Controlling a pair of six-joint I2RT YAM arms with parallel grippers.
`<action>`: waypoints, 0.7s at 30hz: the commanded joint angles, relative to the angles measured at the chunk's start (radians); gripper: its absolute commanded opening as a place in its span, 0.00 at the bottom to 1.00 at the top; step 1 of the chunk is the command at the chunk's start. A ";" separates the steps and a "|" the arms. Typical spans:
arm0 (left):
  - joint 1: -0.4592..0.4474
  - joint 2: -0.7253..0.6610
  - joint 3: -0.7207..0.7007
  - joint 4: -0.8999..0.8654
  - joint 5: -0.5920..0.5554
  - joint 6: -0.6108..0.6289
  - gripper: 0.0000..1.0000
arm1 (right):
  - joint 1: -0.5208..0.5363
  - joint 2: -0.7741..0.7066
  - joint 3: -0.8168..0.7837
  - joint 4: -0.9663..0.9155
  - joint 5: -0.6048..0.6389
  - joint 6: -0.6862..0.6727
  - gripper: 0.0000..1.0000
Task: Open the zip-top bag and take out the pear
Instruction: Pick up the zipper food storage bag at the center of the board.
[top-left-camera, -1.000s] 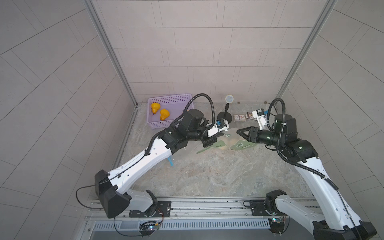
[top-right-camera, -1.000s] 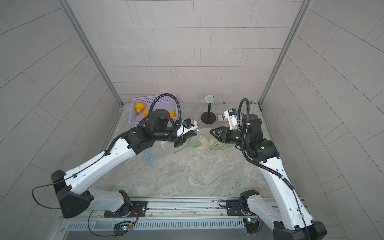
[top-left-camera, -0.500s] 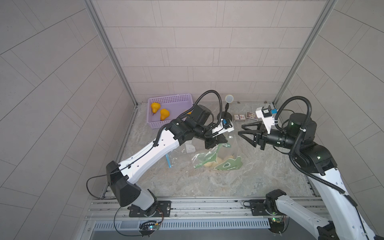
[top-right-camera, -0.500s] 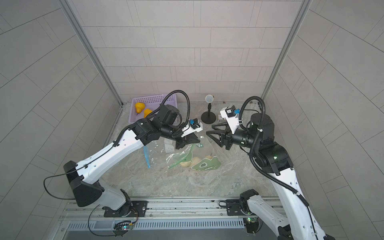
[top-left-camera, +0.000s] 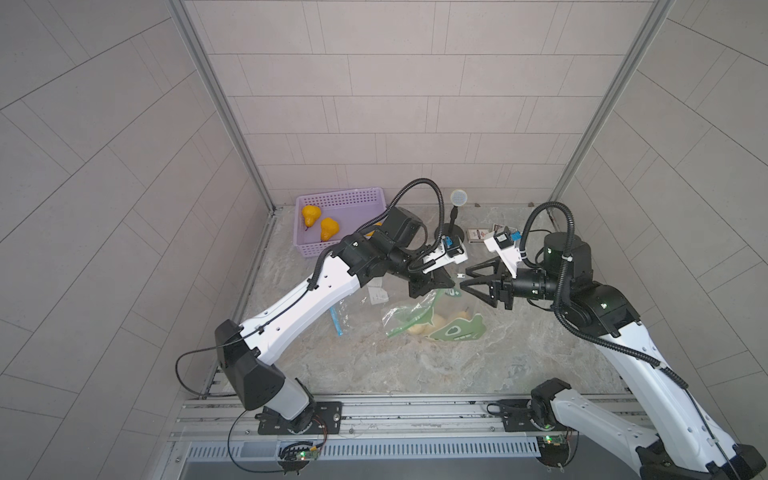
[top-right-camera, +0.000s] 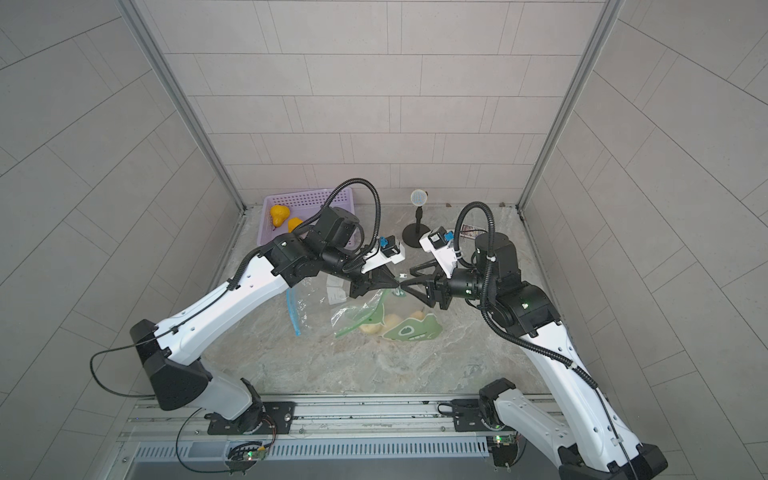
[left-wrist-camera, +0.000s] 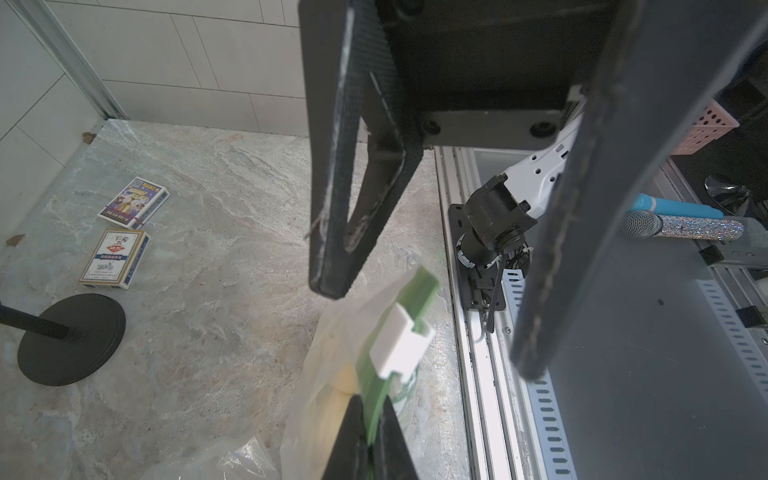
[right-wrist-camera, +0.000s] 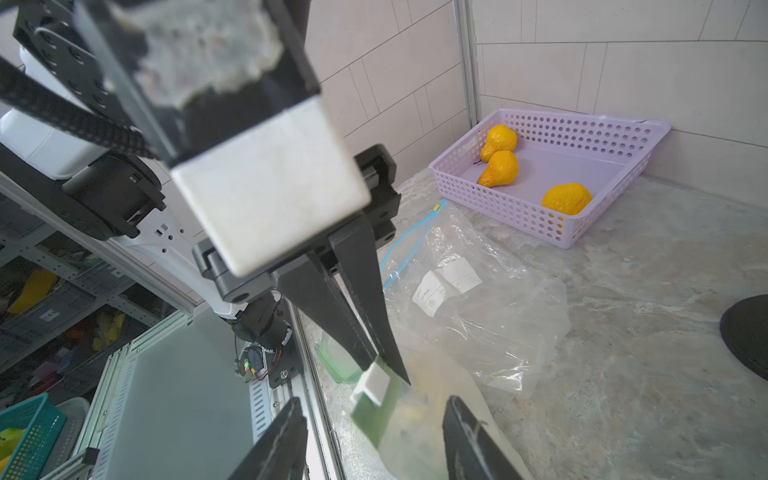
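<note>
Mid-table, clear green-zipped zip-top bag (top-left-camera: 436, 320) holds pale pear (top-right-camera: 370, 328); left gripper (top-left-camera: 452, 286) clamps its top edge, right gripper (top-left-camera: 462, 279) stands open.

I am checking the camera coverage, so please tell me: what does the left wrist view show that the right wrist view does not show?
Only the left wrist view: two card boxes and a glittery microphone. Only the right wrist view: the purple basket holding three orange pears. Both: the zip-top bag, its green strip with a white slider, pinched by the shut left claw, and the open right claw near the slider.
</note>
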 joint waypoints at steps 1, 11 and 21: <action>0.007 0.007 0.038 -0.016 0.028 0.005 0.05 | 0.005 -0.024 -0.004 0.002 0.007 -0.052 0.52; 0.010 0.010 0.034 -0.019 0.038 0.004 0.05 | 0.005 -0.022 -0.004 0.000 0.041 -0.056 0.19; 0.021 0.005 0.036 -0.002 0.071 -0.012 0.27 | 0.007 -0.023 -0.007 0.055 0.038 -0.008 0.00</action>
